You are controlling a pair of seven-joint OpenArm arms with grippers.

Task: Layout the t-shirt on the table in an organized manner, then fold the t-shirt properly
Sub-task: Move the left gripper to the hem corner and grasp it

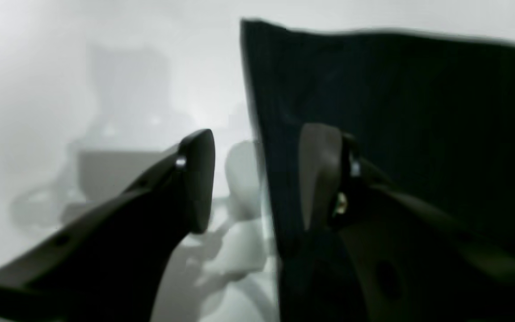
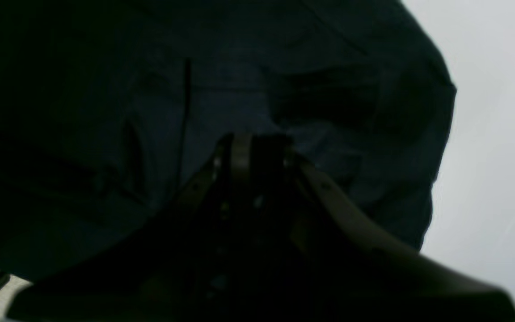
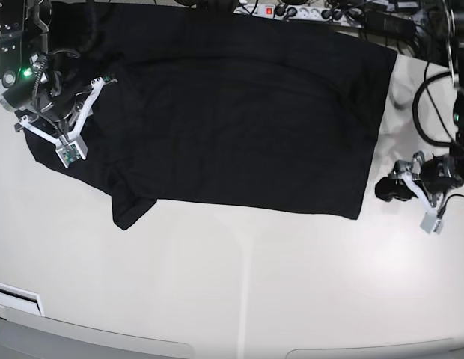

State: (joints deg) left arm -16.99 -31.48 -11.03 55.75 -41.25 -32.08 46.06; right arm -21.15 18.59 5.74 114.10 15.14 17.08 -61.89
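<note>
Black t-shirt (image 3: pixel 232 120) lies spread flat on the white table (image 3: pixel 239 292), covering the far half, running from the far left to right of centre; its straight right edge ends just short of the left gripper (image 3: pixel 389 188). One sleeve sticks out toward the near left as a small flap, slightly bunched. Left gripper sits low at the right side of the table, just beside the shirt's near right corner; in the left wrist view its jaws stand apart with bare table showing between them, one finger (image 1: pixel 197 179) over the table and the other against or over the shirt edge, nothing held. Right gripper (image 3: pixel 105 81) is over the far left part of the shirt near the sleeve; in the right wrist view its jaws are close together with dark cloth all around them, but the picture is too dark to say if fabric is pinched. Cables and a power strip (image 3: pixel 292 11) lie along the far edge.
</note>
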